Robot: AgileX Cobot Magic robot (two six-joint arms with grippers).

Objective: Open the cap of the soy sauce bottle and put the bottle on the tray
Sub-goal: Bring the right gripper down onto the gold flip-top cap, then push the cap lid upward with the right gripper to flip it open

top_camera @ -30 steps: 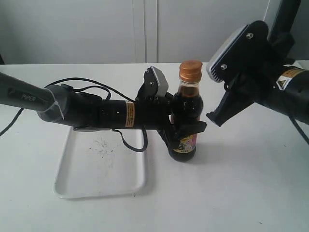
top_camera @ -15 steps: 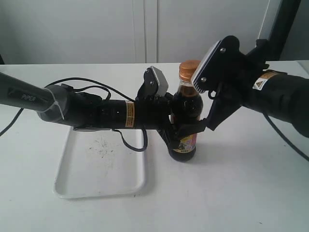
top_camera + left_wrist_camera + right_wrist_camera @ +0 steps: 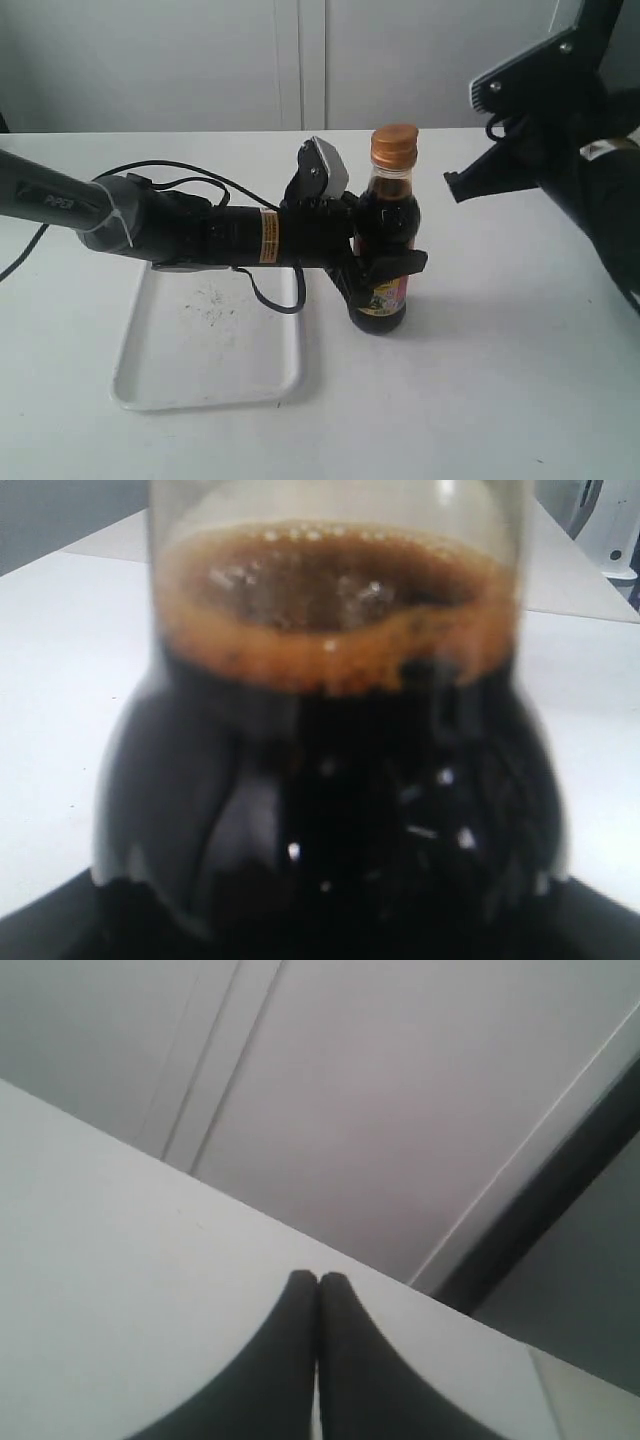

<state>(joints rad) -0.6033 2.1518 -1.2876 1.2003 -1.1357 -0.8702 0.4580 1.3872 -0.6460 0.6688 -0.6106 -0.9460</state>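
Soy sauce bottle (image 3: 386,245) stands upright on the white table (image 3: 500,380), just right of the tray (image 3: 150,385), not on it. Left gripper (image 3: 385,268) comes in from the left, arm lying roughly horizontal over the tray's far right part, jaws clamped around the bottle's body approx. at the shoulder and upper label; one black finger wraps across the front of the glass. Cap (image 3: 394,146), orange-brown, is down on the neck, looks closed. In the left wrist view the bottle (image 3: 330,740) fills nearly everything: dark liquid w/ a foamy brown ring at the top of the fill line, clear glass above, a strip of black gripper along the lower edge. Right gripper (image 3: 465,185) hangs up high to the right of the cap, apart from the bottle, touching nothing; the arm behind it takes up the upper right corner. Right wrist view shows its two dark fingertips (image 3: 300,1305) pressed together, no gap btwn them, nothing held, w/ bare tabletop and a pale wall beyond. Tray is white, low rim, some dark specks (image 3: 210,300) near its middle; a black cable (image 3: 265,295) from the left arm loops over its far edge.
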